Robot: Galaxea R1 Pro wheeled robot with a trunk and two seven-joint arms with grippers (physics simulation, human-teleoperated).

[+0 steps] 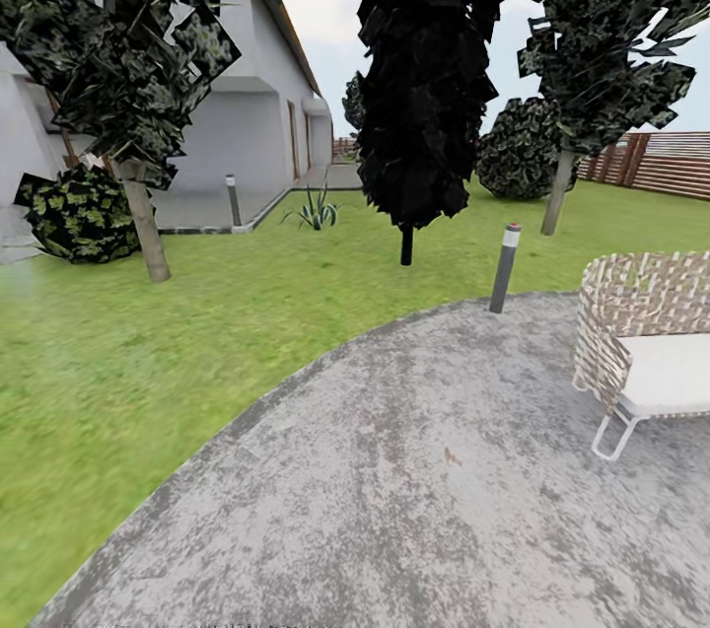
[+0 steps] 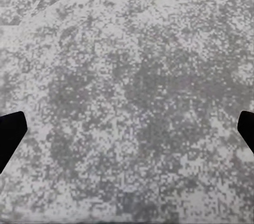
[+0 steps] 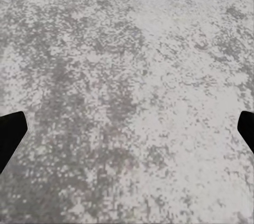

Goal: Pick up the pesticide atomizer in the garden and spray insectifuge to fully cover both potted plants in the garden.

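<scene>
both hands show plain black fingertips (image 2: 10, 137) with angled ends.

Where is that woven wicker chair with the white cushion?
In the head view, the woven wicker chair stands on the grey paved patio at the right edge, just right of the short grey bollard light.

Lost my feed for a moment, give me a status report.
Both hands open, empty, over grey paving. Atomizer and potted plants not sighted. Ahead: bollard light, dark tree, woven chair at right.
</scene>
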